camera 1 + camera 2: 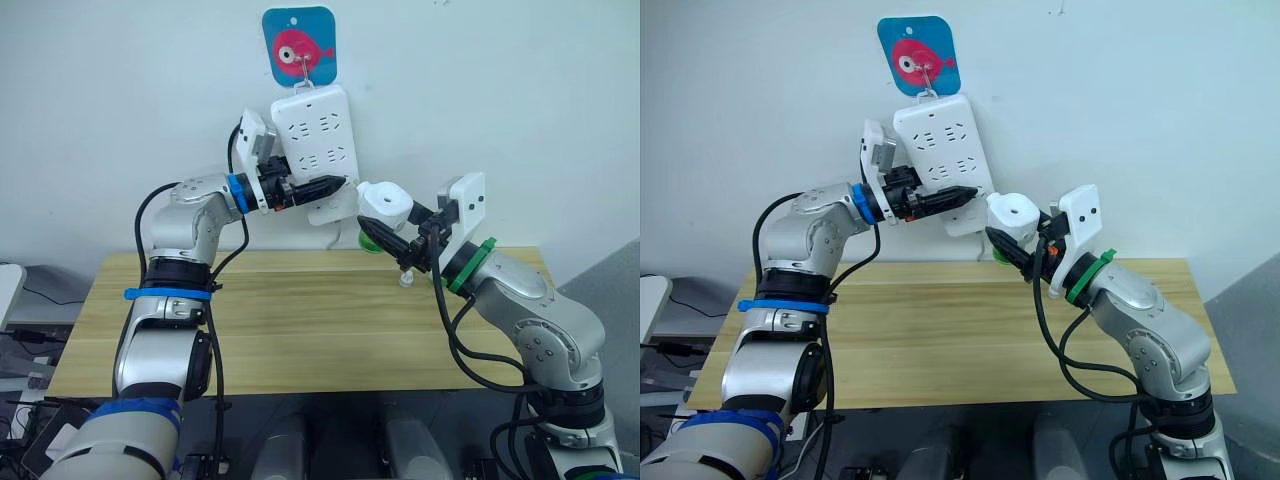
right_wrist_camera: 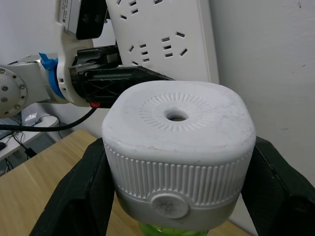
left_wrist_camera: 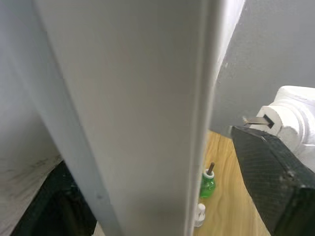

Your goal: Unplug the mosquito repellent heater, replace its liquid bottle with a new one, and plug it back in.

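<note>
My right gripper (image 1: 386, 222) is shut on the white mosquito repellent heater (image 2: 177, 132), held in the air just right of the power strip (image 1: 315, 135) on the wall. The vent hole faces up and a metal prong (image 3: 258, 120) points toward the strip. The new bottle (image 2: 170, 229), green, sits in the heater's underside, mostly hidden. The liquid bottle (image 3: 207, 183), green with a bare dark wick, stands on the table beside a small white cap (image 3: 199, 215). My left gripper (image 1: 338, 184) is open around the strip's lower part, with the strip's edge (image 3: 128, 98) between its fingers.
The power strip hangs from a hook on a blue fish plaque (image 1: 299, 45). The wooden table (image 1: 300, 320) stands against the white wall. The white cap (image 1: 406, 280) lies near the table's back edge, below my right gripper.
</note>
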Tool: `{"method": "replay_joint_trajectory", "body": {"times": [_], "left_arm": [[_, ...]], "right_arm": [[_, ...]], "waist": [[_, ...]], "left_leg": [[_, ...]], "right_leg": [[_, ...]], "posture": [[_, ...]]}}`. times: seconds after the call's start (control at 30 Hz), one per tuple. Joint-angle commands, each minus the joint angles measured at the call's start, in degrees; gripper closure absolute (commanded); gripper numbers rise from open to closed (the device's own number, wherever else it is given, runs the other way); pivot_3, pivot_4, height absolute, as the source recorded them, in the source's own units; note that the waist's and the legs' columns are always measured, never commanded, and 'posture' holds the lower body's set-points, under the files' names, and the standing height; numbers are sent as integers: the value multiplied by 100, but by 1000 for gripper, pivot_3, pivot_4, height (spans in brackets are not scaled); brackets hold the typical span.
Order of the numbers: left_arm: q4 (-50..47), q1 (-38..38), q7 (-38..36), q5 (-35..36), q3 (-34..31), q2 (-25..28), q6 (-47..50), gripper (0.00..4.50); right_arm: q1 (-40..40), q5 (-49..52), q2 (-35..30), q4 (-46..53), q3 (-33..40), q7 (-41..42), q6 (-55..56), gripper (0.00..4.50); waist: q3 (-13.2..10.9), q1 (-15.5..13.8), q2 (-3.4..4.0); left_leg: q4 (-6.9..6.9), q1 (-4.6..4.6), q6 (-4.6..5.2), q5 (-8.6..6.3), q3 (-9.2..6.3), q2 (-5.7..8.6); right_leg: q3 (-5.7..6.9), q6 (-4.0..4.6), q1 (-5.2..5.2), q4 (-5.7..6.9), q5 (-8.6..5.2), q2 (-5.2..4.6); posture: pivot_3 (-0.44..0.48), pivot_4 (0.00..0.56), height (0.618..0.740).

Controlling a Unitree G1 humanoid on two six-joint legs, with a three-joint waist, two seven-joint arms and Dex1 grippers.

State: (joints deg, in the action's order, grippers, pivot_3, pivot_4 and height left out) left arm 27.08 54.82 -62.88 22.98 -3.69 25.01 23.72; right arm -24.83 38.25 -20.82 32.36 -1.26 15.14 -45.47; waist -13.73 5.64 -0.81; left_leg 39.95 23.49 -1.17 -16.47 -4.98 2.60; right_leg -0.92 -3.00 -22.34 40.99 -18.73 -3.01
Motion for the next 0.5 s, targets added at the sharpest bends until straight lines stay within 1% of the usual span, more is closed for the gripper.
{"method": "replay_joint_trajectory", "body": {"times": [0.03, 0.17, 0.2, 0.27, 0.37, 0.47, 0.5], "left_arm": [[-398, -3, -101, 199, -158, 207, 157, 662], [-655, -130, -182, 347, -166, 381, 447, 662], [-700, -154, -186, 368, -166, 392, 476, 841], [-761, -186, -185, 395, -167, 382, 511, 1251], [-851, -230, -184, 465, -115, 269, 527, 2241], [-858, -242, -160, 466, -97, 206, 509, 3123], [-854, -243, -159, 465, -95, 194, 506, 3197]], "right_arm": [[-74, 1, -3, 125, 110, 101, 128, 1436], [-89, 0, -7, 99, 123, 142, 123, 1436], [-94, -1, -2, 89, 124, 150, 122, 1436], [-105, -12, 6, 67, 117, 162, 128, 1436], [-144, -15, 16, 14, 105, 192, 134, 1436], [-173, -22, 14, -27, 95, 221, 139, 1436], [-183, -28, 10, -40, 95, 238, 138, 1436]], "waist": [[0, 10, 0], [0, 11, 0], [0, 8, 0], [0, 6, 0], [0, 3, 0], [0, -16, 0], [0, -27, 0]], "left_leg": [[0, 0, 0, 0, 0, 0], [0, 0, 0, 0, -1, 0], [0, 0, 0, 0, -1, 0], [0, 0, 0, 0, -1, 0], [0, 0, 0, 0, -1, 0], [-2, 0, 1, -1, -2, 0], [-3, 0, 1, -1, -2, 0]], "right_leg": [[0, 0, 0, 0, 0, 0], [0, 0, 0, -1, 0, 0], [-1, 0, 0, -1, 0, 0], [0, 0, 1, -1, 0, 0], [0, 0, 1, -1, 0, 0], [0, 0, 0, -3, 0, 0], [0, 0, 0, -4, 0, 0]], "posture": [[-123, 208, 740], [-119, 212, 740], [-119, 212, 740], [-119, 212, 740], [-109, 215, 740], [-109, 215, 740], [-109, 215, 740]]}}
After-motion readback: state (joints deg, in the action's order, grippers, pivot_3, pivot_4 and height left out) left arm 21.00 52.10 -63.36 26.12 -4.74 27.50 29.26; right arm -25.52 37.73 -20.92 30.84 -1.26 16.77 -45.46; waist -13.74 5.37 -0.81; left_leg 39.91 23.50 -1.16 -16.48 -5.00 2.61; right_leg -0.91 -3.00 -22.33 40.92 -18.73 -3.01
